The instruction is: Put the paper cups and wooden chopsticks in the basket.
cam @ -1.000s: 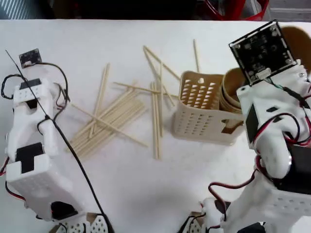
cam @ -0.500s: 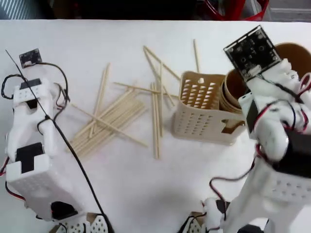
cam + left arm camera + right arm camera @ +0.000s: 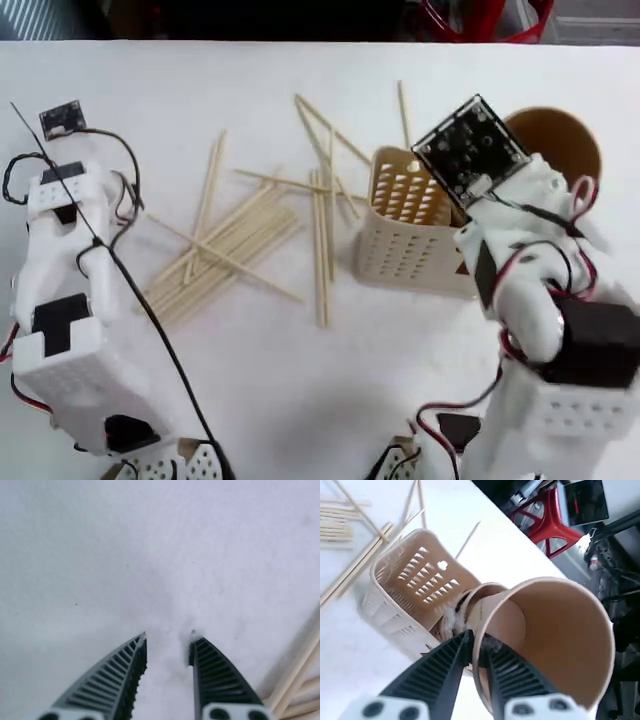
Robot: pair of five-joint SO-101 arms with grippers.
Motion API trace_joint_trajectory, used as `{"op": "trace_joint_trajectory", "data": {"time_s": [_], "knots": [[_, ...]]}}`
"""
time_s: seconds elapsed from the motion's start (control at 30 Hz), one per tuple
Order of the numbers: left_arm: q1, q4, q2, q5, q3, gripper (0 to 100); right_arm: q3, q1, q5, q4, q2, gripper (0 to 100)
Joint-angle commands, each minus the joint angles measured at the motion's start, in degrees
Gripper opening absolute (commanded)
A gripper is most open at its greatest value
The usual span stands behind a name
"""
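Right gripper (image 3: 477,636): clamped on the rim of a tilted paper cup (image 3: 555,630), just beside the basket (image 3: 395,600).
Second paper cup (image 3: 470,602): inside the basket.
Wooden chopsticks (image 3: 225,248): scattered on the table (image 3: 300,380), on the basket's opposite side.
Left gripper (image 3: 168,634): fingers apart, empty, well apart from the basket.

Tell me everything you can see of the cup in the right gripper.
The cup is plain brown paper, empty, tipped with its round mouth toward the wrist camera. The right gripper pinches its rim, one finger inside, one outside. It is by the open end of the basket, beside a second cup lodged there.
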Motion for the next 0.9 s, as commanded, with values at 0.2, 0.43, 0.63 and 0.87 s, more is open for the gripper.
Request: {"op": "trace_joint_trajectory", "data": {"time_s": [0.2, 0.43, 0.63, 0.87], "knots": [[-0.13, -0.88, -0.22, 0.26, -0.26, 15, 3.87, 0.31, 0.00, -6.90, 8.40, 3.2], [-0.13, -0.97, -0.22, 0.26, -0.26, 15, 3.78, 0.31, 0.00, -10.15, 13.32, 26.2], [-0.13, -1.05, -0.22, 0.26, -0.26, 15, 3.69, 0.57, -0.09, -10.33, 11.74, 27.9], [-0.13, -1.05, -0.22, 0.26, -0.26, 15, 3.78, 0.22, -2.02, -10.15, -0.92, 27.9]]}}
